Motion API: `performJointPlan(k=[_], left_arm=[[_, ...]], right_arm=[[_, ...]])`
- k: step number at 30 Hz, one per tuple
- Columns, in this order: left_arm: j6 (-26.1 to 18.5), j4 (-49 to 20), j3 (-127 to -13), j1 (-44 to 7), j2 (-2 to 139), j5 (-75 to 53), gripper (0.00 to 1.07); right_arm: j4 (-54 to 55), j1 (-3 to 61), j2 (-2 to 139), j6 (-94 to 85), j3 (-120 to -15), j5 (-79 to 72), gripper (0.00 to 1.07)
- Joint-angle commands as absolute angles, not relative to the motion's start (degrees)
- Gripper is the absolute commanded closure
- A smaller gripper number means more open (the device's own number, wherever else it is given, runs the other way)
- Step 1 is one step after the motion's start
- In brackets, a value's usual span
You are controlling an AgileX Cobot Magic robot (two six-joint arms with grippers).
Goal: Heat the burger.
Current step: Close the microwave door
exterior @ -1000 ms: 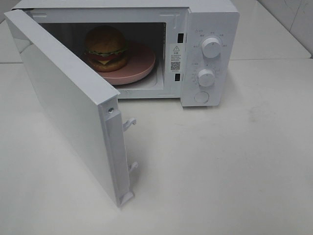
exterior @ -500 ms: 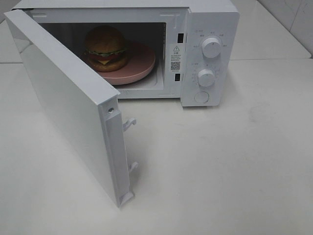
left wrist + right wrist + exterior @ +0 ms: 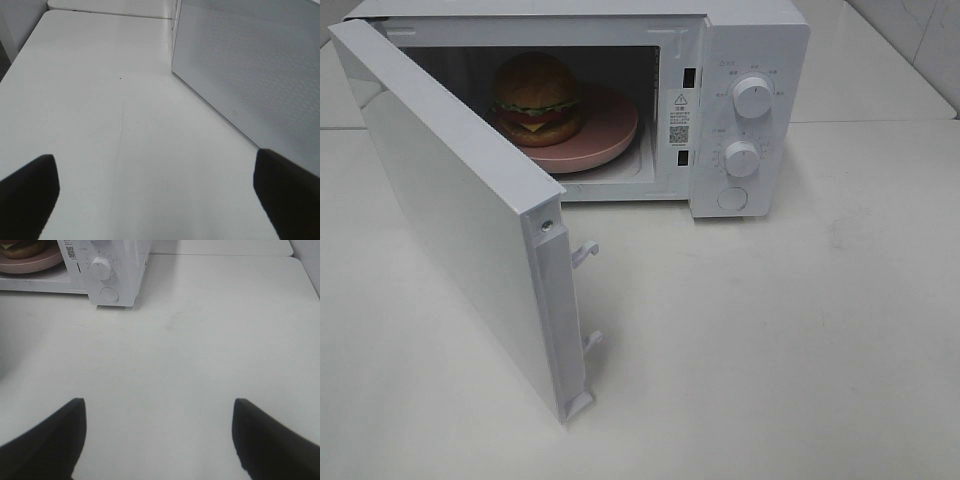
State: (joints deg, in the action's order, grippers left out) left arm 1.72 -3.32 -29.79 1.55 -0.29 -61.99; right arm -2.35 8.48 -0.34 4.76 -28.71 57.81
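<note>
Burger: I see the burger (image 3: 537, 97) inside the microwave (image 3: 750, 40), resting on the pink plate (image 3: 605, 135) and sitting toward the plate's 10 o'clock side, bun dome up.
Plate: it lies flat on the cavity floor, and its bare rim shows from 3 to 6 o'clock of the burger.
Microwave: it stands at 12 o'clock on the white table (image 3: 800, 350), cavity facing me.
Door: the door (image 3: 450, 210) is swung wide open, hinged at the cavity's 9 o'clock edge and reaching out toward 5 o'clock. Two latch hooks (image 3: 584, 254) stick out from its free edge.
Controls: the panel is at 3 o'clock of the cavity. I see an upper knob (image 3: 752, 97), a lower knob (image 3: 742, 158) at its 6 o'clock, and a round button (image 3: 732, 198) below that.
Left gripper: my left gripper (image 3: 156, 165) hangs above bare table with the door's dotted panel close beside it. Its dark fingers (image 3: 27, 195) are spread wide with nothing between them.
Right gripper: my right gripper (image 3: 157, 407) is over open table, well apart from the microwave, facing the controls. Its fingers (image 3: 265, 440) stand wide and hold nothing.
High view: neither arm shows in it.
</note>
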Motion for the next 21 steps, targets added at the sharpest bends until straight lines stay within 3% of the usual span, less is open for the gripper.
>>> performJointPlan(k=[1, 21], left_arm=[[1.6, -3.61, -29.62, 1.49, -1.2, -61.13, 0.09], [1.6, -3.61, -29.62, 1.49, -1.2, -61.13, 0.09]], right_arm=[[-2.18, 8.14, -1.78, 4.81, -28.48, 56.89, 0.31], [-2.18, 8.14, -1.78, 4.81, -28.48, 56.89, 0.31]])
